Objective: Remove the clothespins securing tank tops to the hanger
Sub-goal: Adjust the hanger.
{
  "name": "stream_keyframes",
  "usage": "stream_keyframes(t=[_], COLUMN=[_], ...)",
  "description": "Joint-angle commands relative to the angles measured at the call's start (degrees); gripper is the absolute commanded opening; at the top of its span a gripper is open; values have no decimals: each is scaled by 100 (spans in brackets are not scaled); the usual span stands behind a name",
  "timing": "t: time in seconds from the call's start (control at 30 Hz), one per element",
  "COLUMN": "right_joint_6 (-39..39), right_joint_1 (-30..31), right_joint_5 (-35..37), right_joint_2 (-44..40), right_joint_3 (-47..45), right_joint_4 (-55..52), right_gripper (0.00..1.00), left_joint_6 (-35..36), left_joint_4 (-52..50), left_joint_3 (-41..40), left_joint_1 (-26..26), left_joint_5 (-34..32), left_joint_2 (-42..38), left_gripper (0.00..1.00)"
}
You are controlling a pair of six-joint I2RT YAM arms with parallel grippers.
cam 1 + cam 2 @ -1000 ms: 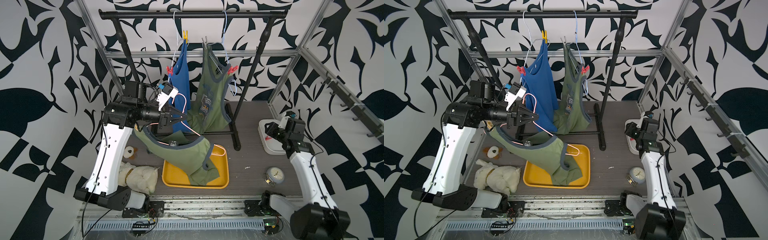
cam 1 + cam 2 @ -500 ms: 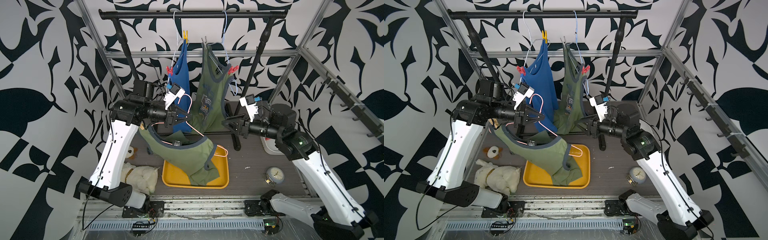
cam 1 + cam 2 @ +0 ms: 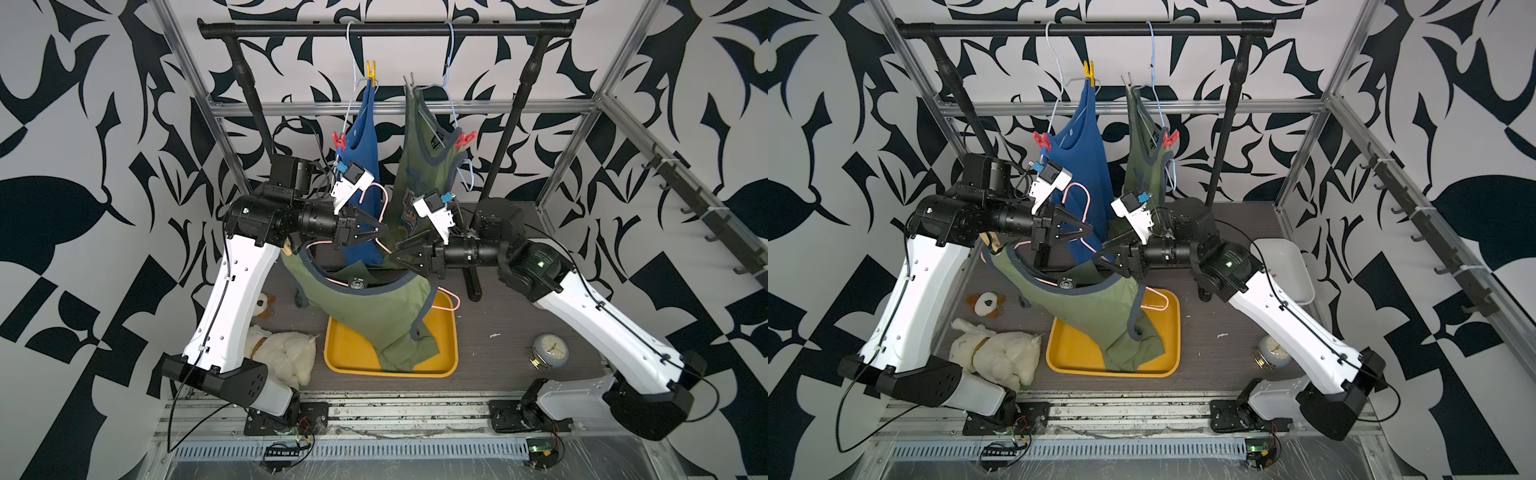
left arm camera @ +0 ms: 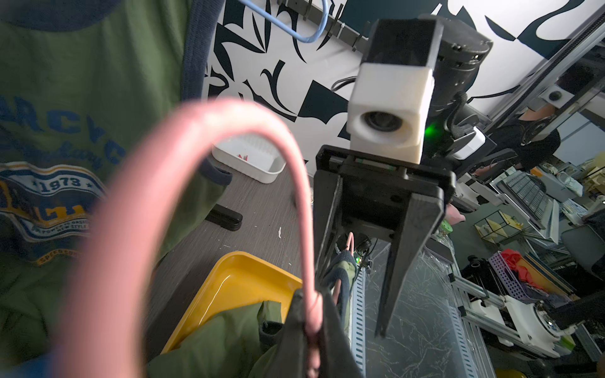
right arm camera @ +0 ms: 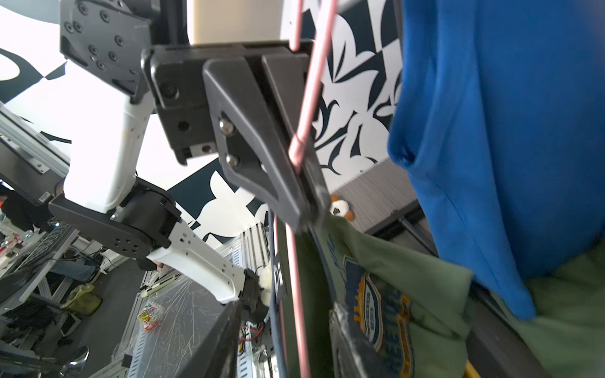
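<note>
Left tool (image 3: 382, 230) clamps pink hanger (image 4: 212, 119); right tool (image 3: 397, 252), jaws apart, faces it. Next, likely: tan clothespin (image 3: 988, 244) behind left tool.

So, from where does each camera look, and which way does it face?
Top views: high in front, facing down and back at the clothes rail; both arms show whole.
Left wrist: on the left arm, facing along the left gripper, shut on the pink hanger, toward the open right gripper.
Right wrist: on the right arm, facing the left gripper and the blue tank top; own fingers show.
Shared: both wrist views show the pink hanger and the left gripper.
</note>
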Motion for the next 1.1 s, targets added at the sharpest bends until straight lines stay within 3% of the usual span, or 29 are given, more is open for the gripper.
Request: stream_keyframes(t=[0.0,0.23,0.33,0.57,0.63,0.8,0.87,1.07], right_joint_6=[-252,-361,-363,-554,-647,-899,-1014,-1505], right_joint_1=[142,165,169,173,173,173,173,140], right_joint_5=[49,92,50,149,189,205,208,295], right_joint_2=[96,267,301,324,329,312,269,134], right_joint_3=[467,603,586,553,534,431,379,426], right_joint_4=[260,186,226,235,243,297,309,-98], right_gripper=[46,41,32,0,0,0,0,0], left_joint_6=[-106,-150,-226,-282,-244,36,272,838], left_joint_4=[74,68,106,147,136,-79,-246,-776], left_joint_3=[127,159,205,184,172,265,328,707], left_joint_1=[-21,-17,-18,-23,-22,-21,-23,-23], left_joint_5=[210,320,398,446,396,123,-63,-947], left_joint_2=[39,27,31,-12,-47,-122,-176,-360], left_gripper=[0,0,0,2,9,46,55,73])
